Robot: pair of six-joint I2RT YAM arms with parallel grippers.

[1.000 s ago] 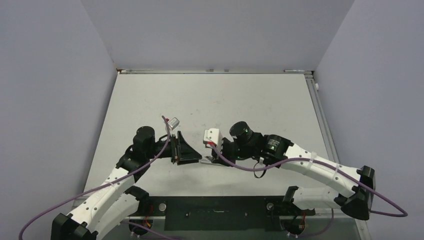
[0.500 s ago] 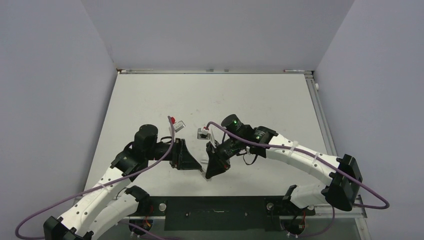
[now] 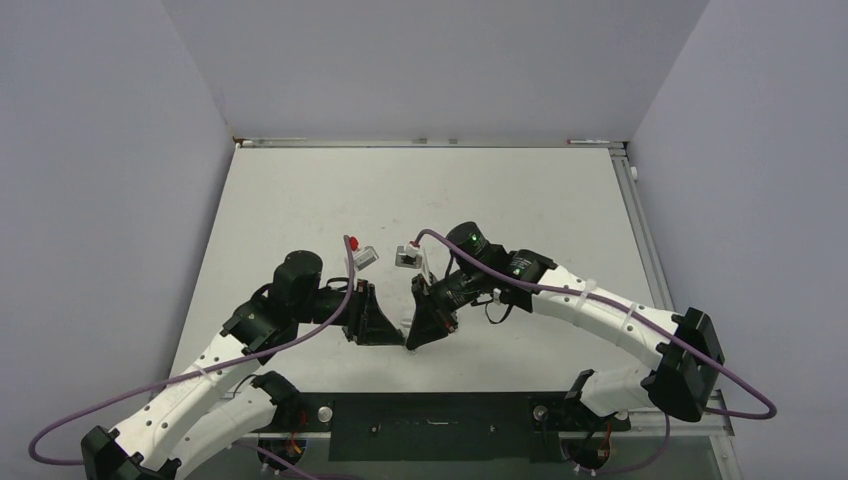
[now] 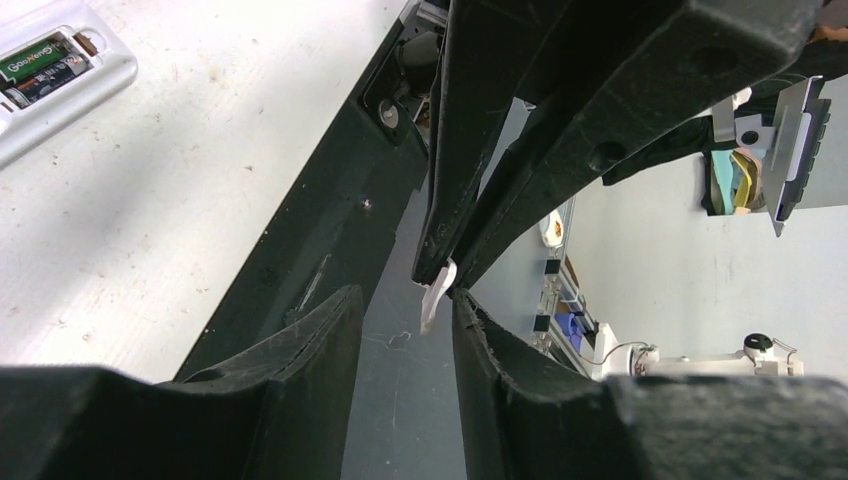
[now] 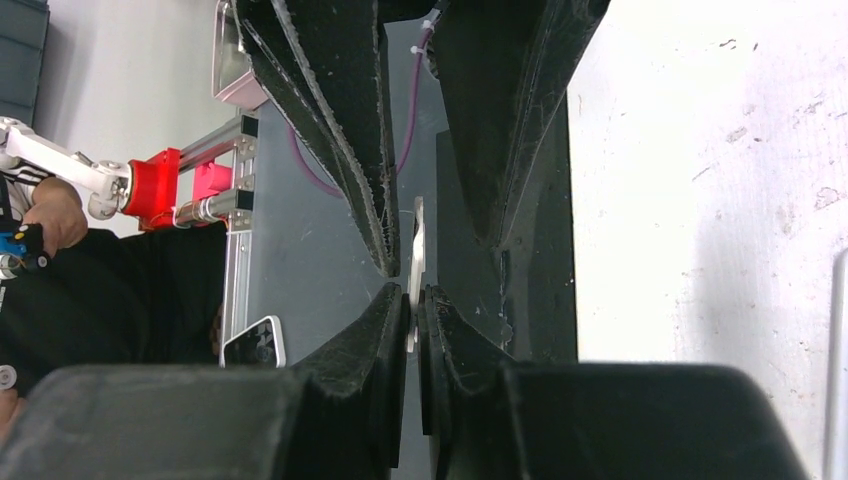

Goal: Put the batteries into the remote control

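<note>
Lying on the desk (image 4: 200,130) with both batteries (image 4: 40,68) seated, the remote control (image 4: 85,88) looked light, stiff and slick, best gripped across its long edges, while near it the right tool (image 5: 412,300) clenched a thin white cover (image 4: 437,290), the left tool (image 4: 405,300) straddling it unclenched.

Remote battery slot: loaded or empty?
Loaded. The left wrist view shows two batteries seated in the remote; the cover is off, pinched in the right gripper.
</note>
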